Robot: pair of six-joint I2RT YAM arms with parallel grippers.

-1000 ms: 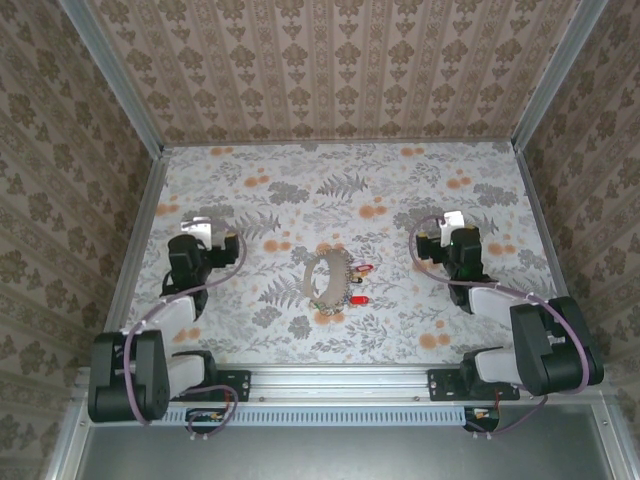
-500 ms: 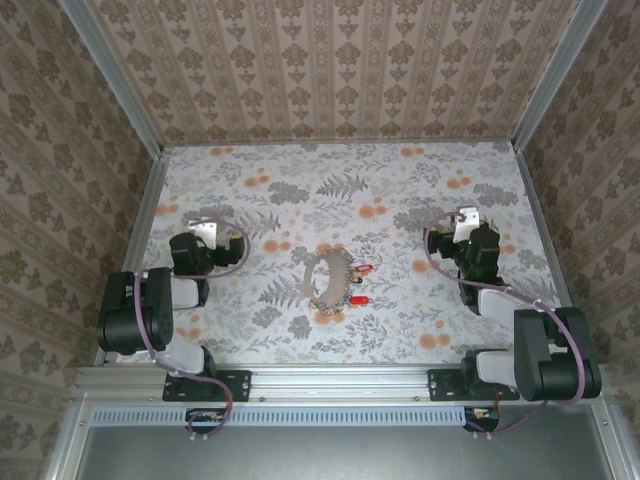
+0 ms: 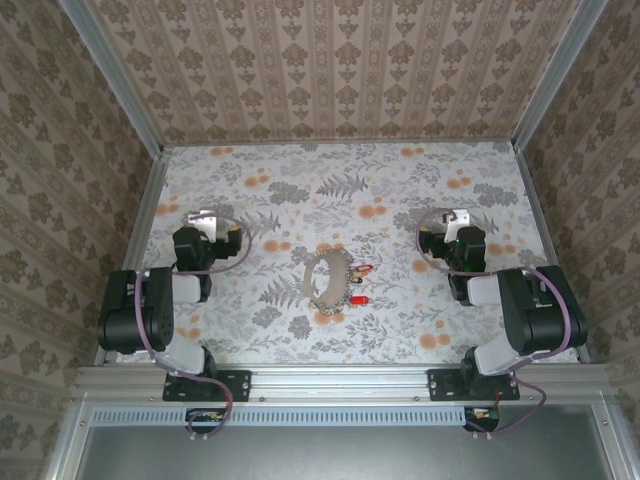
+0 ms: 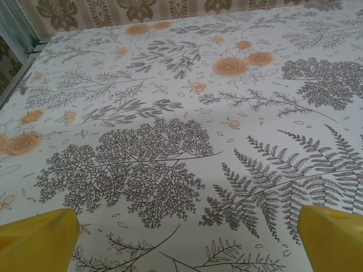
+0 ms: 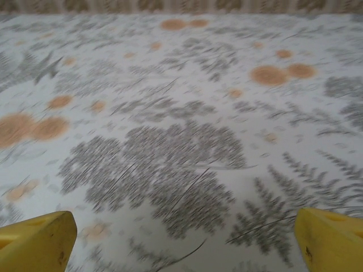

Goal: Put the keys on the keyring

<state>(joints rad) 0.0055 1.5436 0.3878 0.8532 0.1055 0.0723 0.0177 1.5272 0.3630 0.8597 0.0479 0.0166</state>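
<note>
The left gripper (image 4: pixel 184 232) and right gripper (image 5: pixel 184 235) stand spread wide and empty, either side of the keyring (image 3: pixel 325 283) mid-table, keys (image 3: pixel 357 298) just beside it. A crooked pinch could send those tiny keys skidding.

the tabletop (image 3: pixel 400 180) has a pale cover printed with grey ferns and orange flowers. near its middle lies the keyring (image 3: pixel 322 282), a silvery loop. just right of it lie a red key (image 3: pixel 357 299) and, farther back, a reddish key (image 3: pixel 361 267); whether they touch the loop is unclear.
</note>
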